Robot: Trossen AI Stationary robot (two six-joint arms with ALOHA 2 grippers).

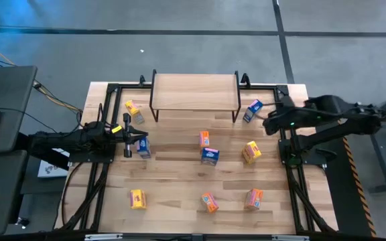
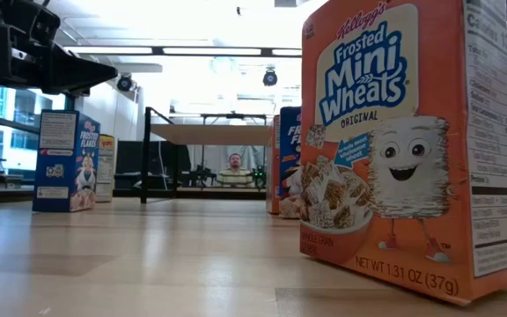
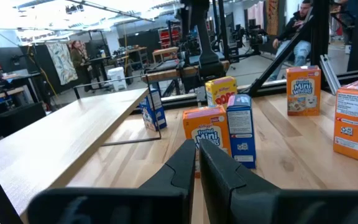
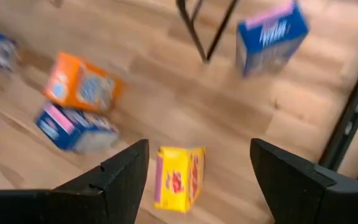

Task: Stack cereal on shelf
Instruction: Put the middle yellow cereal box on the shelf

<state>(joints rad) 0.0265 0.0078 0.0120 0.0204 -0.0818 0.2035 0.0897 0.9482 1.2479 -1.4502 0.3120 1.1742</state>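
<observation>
The shelf (image 1: 194, 90) stands at the table's far middle, its plank top bare. Nine cereal boxes stand or lie on the table. A blue box (image 1: 143, 147) and a yellow box (image 1: 134, 110) are at the left. An orange box (image 1: 205, 139), a blue box (image 1: 210, 156) and a yellow box (image 1: 250, 152) are in the middle. Another blue box (image 1: 253, 110) is by the shelf's right leg. My left gripper (image 1: 127, 137) is shut and empty beside the left blue box. My right gripper (image 4: 199, 146) is open, above the middle yellow box (image 4: 179, 177).
A yellow box (image 1: 138, 199) and two orange boxes (image 1: 209, 201), (image 1: 254, 198) stand along the near edge; one fills the low view's right (image 2: 403, 141). Dark frame rails (image 1: 109, 100) run along the table's sides. A person (image 2: 236, 167) sits beyond the far edge.
</observation>
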